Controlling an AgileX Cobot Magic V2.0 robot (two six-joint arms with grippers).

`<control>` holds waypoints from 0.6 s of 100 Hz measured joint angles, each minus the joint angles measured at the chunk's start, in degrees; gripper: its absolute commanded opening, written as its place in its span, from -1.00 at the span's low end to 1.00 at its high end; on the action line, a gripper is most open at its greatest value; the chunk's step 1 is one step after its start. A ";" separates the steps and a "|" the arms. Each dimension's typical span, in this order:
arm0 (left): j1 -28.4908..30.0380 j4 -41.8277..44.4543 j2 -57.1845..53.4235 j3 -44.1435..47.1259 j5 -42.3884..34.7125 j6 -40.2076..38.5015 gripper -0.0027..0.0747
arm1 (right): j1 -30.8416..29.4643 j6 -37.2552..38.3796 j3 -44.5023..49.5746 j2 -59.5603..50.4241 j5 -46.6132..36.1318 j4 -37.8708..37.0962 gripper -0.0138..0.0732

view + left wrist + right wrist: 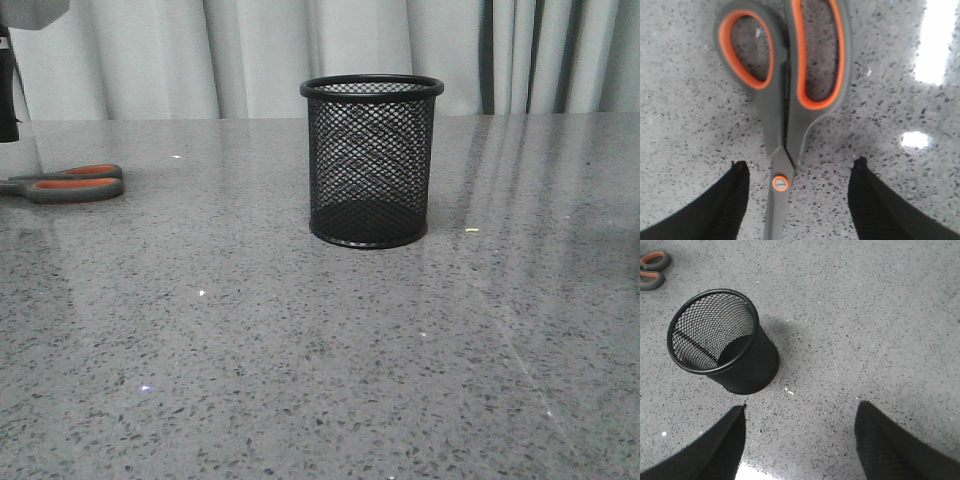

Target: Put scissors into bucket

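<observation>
The scissors (68, 183) lie flat on the grey speckled table (300, 360), far out at its left edge in the front view, well apart from the bucket (371, 160). Their handles point right, toward the bucket, and the blades run off the left edge of that view. The handles are dark grey with a bright orange lining inside both loops; one loop is a small oval, the other longer and narrower. From my left wrist I see them close up (785, 95): the two handle shanks meet at an orange pivot screw (780, 183), and a slim grey blade runs on from there toward my claw. The blades are shut together.

My left claw (797, 200) is spread wide, its two black fingers (715, 210) standing on either side of the pivot, touching nothing, the scissors lying between them.

The bucket stands upright near the middle of the table, a black wire-mesh cylinder with a solid rolled rim and a solid dark base. From my right wrist I look down into its mouth (715, 330); nothing shows inside. My right claw (800, 440) is also spread open and holds nothing, its fingers (890, 450) well above and away from the bucket, over bare table.

Pale curtains (250, 55) hang behind the far edge.
</observation>
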 measured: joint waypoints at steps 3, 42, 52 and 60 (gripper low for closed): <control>0.10 0.00 0.00 0.00 -0.11 0.13 0.13 | 0.00 0.00 0.00 0.03 0.00 0.00 0.29; 0.47 -3.14 6.39 -7.29 1.14 0.33 0.13 | 1.49 -0.50 0.00 3.38 -0.26 -0.10 0.29; 0.84 -2.79 6.85 -7.70 4.00 0.35 0.13 | 1.49 -0.62 0.00 3.38 -0.26 -0.10 0.29; 1.23 -2.53 7.21 -7.70 5.04 0.61 0.13 | 1.49 -0.62 0.00 3.38 -0.16 -0.10 0.29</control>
